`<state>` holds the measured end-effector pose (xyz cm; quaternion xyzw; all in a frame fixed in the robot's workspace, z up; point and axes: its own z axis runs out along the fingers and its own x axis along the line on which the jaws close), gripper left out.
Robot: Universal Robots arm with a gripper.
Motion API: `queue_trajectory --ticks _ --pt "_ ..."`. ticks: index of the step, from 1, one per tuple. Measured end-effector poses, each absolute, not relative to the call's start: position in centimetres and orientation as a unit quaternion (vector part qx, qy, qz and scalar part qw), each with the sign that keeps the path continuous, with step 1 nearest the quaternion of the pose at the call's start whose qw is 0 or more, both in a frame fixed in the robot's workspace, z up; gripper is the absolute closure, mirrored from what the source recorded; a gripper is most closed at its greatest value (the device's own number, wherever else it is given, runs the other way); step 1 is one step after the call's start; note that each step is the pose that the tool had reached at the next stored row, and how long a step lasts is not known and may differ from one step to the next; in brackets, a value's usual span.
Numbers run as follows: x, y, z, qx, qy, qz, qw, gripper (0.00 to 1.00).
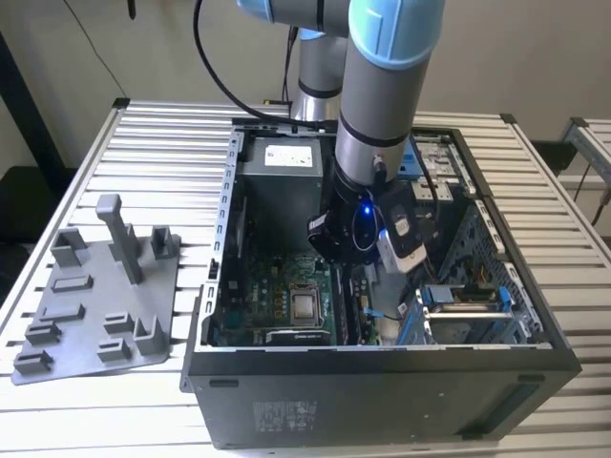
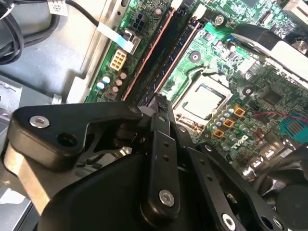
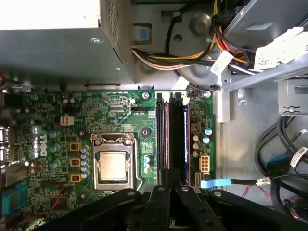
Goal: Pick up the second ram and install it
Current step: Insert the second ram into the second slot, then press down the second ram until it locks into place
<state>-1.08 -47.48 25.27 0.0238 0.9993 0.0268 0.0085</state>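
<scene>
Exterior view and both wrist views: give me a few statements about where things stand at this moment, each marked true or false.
1. The computer case stands open and the arm reaches down into it. True.
2. The grey fixture plate lies inside the case. False: it lies on the slatted table, at the exterior view's left of the case.
3. In the first wrist view, the gripper lines up with the memory slots. True.
4. A cooler covers the processor. False: its bare metal top shows in its socket.
</scene>
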Motion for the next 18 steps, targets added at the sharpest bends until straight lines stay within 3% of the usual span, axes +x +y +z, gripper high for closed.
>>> queue_trajectory --ticks 18 --pt "-1.07 -47.48 25.27 0.016 0.999 0.027 0.008 0.89"
